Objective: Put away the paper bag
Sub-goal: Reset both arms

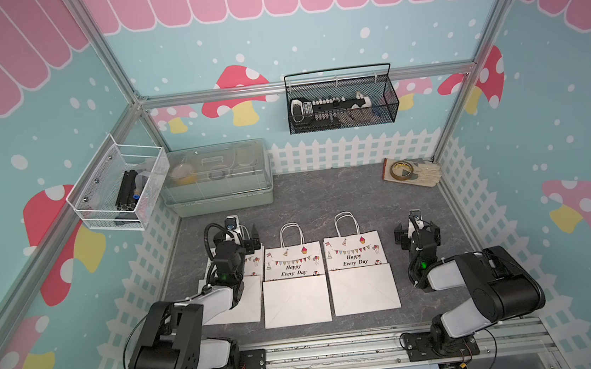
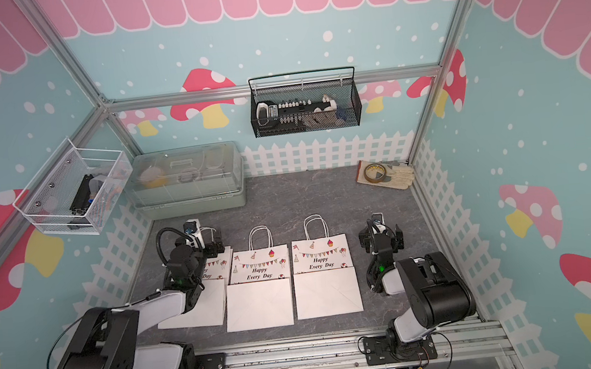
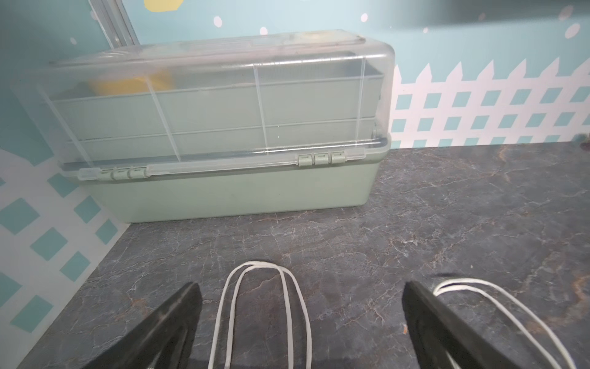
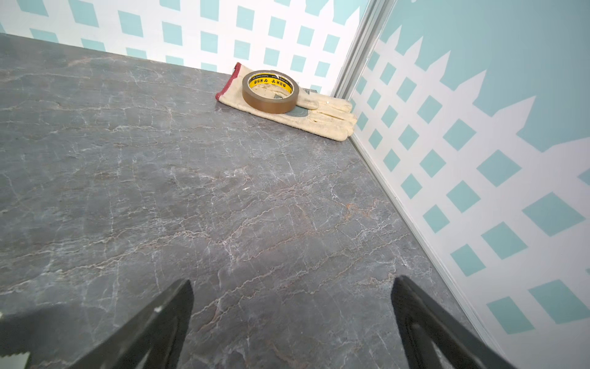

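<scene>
Several paper bags (image 1: 296, 300) flat, left hand (image 3: 300, 289) open

Tape roll (image 4: 268, 104) on glove (image 4: 322, 124), behind three paper bags (image 1: 296, 300) abreast

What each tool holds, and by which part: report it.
Nothing is held. The left tool is open, its jaws standing apart on either side of a bag handle, not closed on it. The right tool is open over the table.
</scene>
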### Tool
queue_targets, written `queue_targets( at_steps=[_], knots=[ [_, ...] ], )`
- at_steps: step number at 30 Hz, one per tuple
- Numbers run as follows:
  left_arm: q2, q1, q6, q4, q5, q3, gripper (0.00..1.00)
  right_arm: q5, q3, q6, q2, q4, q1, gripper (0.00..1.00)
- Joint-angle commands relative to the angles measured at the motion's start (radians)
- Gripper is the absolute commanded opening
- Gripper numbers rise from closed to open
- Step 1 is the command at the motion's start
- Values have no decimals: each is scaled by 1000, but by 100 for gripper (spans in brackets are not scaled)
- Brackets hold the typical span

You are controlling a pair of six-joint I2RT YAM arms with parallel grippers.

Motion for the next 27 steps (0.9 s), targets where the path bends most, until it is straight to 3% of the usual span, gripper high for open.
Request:
queue_targets(
  at_steps=[1,3,6,8,10,27],
  knots=[
    [112,28,-21,227,-75,-51,98,12,1,-7,5,91,-5,99],
    [152,46,-24,269,-37,-50,99,14,8,-7,10,86,-6,99],
    [123,54,-20,114,10,-1,98,17,24,-5,6,48,-6,99],
    [143,58,-18,141,8,5,98,16,24,-8,7,50,-6,99],
    [128,60,-25,56,15,34,98,16,24,-10,8,51,-3,99],
    [139,64,-28,68,15,35,98,-35,39,-26,8,20,-5,99]
  ],
)
